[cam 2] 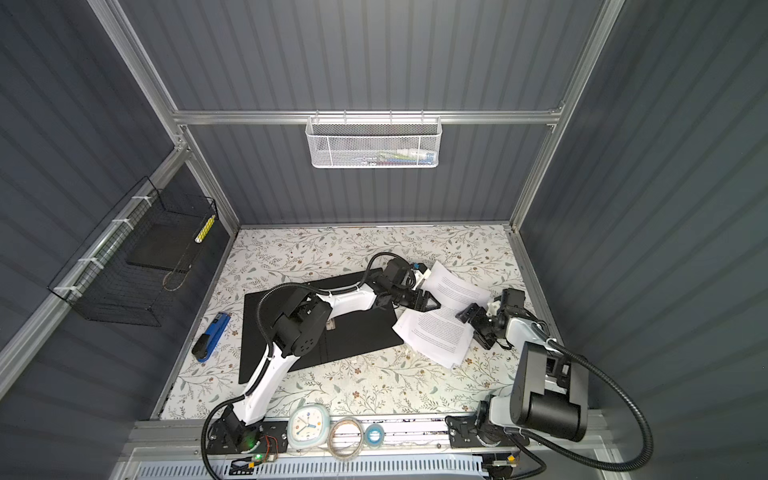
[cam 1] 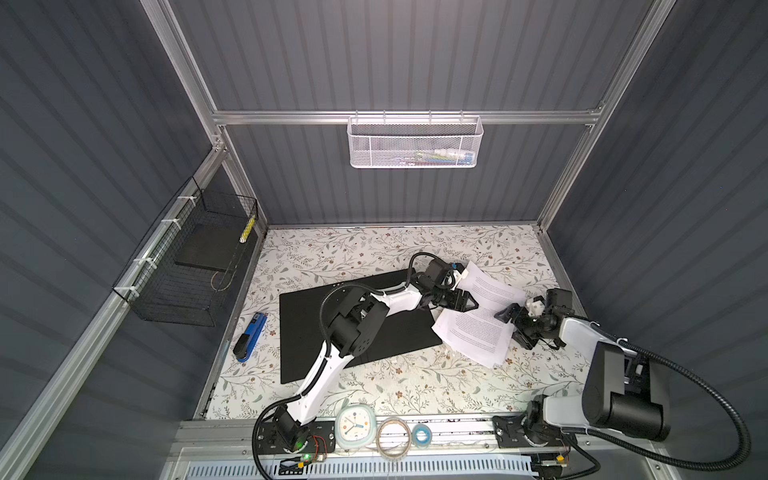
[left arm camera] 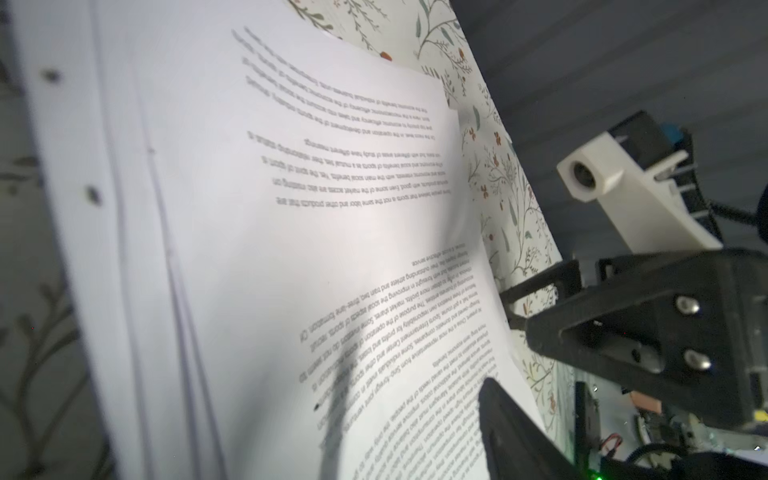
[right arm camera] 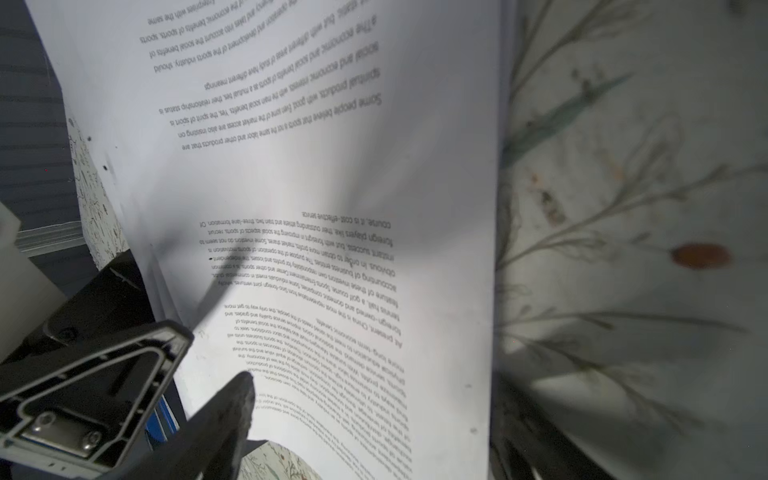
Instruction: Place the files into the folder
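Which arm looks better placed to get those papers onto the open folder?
Probably the left: the left gripper is at the edge of the files nearest the folder; the right gripper sits open at their far edge.

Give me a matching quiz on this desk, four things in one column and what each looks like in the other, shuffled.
1 files
2 folder
3 stapler
4 clock

A white face with hands
B blue and black, long and narrow
C lying open, black inside up
D white sheets, black print

Pairs: 1-D, 2-C, 3-B, 4-A
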You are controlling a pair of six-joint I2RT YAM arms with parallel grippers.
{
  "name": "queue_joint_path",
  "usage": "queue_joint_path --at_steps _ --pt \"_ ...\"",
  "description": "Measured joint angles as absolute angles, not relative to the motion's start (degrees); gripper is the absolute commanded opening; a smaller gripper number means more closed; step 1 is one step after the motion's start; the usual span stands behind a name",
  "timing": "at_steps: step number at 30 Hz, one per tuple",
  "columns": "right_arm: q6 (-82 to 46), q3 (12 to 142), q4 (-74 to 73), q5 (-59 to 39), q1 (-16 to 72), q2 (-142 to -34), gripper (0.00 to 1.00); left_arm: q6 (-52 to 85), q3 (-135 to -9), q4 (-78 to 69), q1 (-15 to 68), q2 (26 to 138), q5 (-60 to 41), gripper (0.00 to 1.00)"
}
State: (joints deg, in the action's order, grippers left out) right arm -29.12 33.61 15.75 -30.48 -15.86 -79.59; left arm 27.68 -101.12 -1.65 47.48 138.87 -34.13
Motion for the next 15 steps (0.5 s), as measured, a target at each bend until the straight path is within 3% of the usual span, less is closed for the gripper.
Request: queue_joint_path --at_steps 7,10,15 --pt "-29.4 33.1 12.7 -31.7 -15.9 -80.2 0.86 29.3 -100.7 2.4 47.5 138.9 -34.6 0.15" --pt "-29.3 33.1 12.6 -31.9 -15.9 -80.3 0.86 29.8 -100.6 3.5 47.4 138.9 -35.2 0.13" --pt "-28.8 33.2 13.0 -31.9 -15.9 -79.9 0.87 30.7 -100.6 4.9 47.2 138.7 -35.4 0.0"
